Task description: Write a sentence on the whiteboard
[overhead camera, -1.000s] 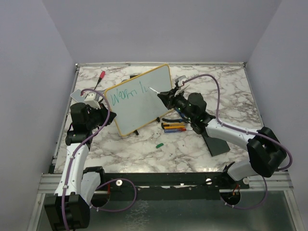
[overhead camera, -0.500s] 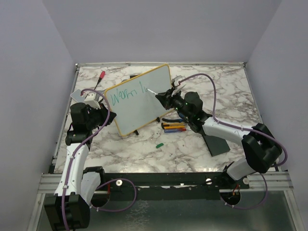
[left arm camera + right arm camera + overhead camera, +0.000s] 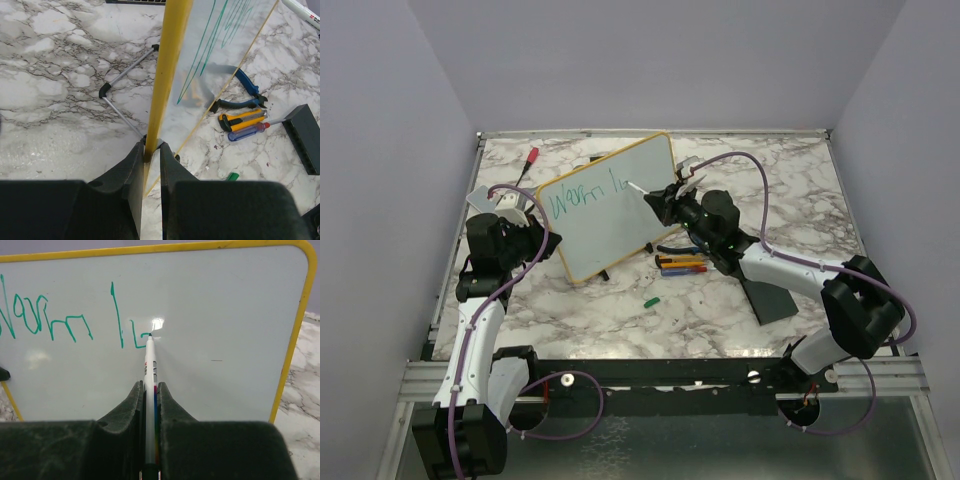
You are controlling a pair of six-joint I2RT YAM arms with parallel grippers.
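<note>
The whiteboard (image 3: 610, 210) with a yellow frame stands tilted on the marble table. Teal writing (image 3: 582, 196) on it reads "Warm" plus the first strokes of another word; it also shows in the right wrist view (image 3: 50, 317). My left gripper (image 3: 151, 150) is shut on the board's yellow frame (image 3: 170, 65) at its lower left edge. My right gripper (image 3: 149, 390) is shut on a white marker (image 3: 149, 370), whose tip touches the board (image 3: 215, 340) at the end of the last stroke. In the top view the right gripper (image 3: 665, 203) is at the board's right part.
A red-handled tool (image 3: 531, 156) lies at the back left. Blue pliers (image 3: 240, 92), a yellow knife (image 3: 242, 119) and a blue screwdriver (image 3: 247, 132) lie right of the board. A green cap (image 3: 651, 300) lies in front. A black block (image 3: 772, 297) stands under the right arm.
My right gripper has moved the marker left and along the board, adding strokes after "Warm". The left gripper and the board have not moved.
</note>
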